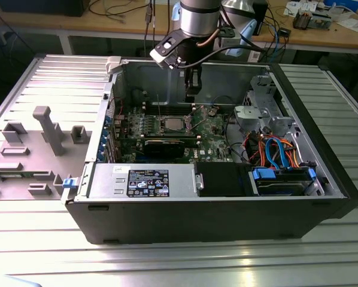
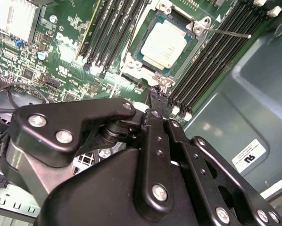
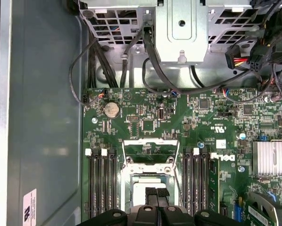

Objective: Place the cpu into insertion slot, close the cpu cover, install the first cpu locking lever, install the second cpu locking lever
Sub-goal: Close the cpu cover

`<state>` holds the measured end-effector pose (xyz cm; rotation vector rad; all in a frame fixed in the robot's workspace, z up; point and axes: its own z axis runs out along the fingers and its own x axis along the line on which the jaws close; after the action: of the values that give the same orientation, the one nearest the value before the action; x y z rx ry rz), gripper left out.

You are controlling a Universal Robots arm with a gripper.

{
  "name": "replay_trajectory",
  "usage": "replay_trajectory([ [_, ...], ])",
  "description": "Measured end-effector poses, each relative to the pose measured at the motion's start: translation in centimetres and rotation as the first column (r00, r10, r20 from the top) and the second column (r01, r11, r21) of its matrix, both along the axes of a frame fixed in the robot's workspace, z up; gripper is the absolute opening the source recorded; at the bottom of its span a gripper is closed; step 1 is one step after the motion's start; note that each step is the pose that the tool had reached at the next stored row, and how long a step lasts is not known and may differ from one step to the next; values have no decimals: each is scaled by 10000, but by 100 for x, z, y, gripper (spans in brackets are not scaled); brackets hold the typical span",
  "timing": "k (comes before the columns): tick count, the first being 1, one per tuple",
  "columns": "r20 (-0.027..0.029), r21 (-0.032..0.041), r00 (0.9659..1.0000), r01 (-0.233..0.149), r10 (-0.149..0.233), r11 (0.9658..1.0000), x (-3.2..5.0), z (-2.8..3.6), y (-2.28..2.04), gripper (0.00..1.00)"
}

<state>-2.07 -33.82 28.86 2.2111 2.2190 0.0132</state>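
The cpu (image 2: 165,44) lay seated in the insertion slot (image 2: 134,60) on the green board inside the open computer case (image 1: 197,216). The cpu cover (image 3: 150,141) stood raised off the socket, not closed. The tool (image 3: 156,193) hung close over the socket, its fingers together with nothing seen between them.

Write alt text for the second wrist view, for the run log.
The cpu, silver top up, lies in the insertion slot on a green motherboard, with black memory slots on both sides. The black gripper looms in the foreground, close to the socket's edge; a thin metal rod juts from a socket corner.
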Motion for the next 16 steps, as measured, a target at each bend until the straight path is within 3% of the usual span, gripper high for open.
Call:
replay_trajectory([
  [12,-5,0,10000,-2,2,10000,130,0,0,11],
  [16,-5,1,10000,0,0,10000,136,0,0,11],
])
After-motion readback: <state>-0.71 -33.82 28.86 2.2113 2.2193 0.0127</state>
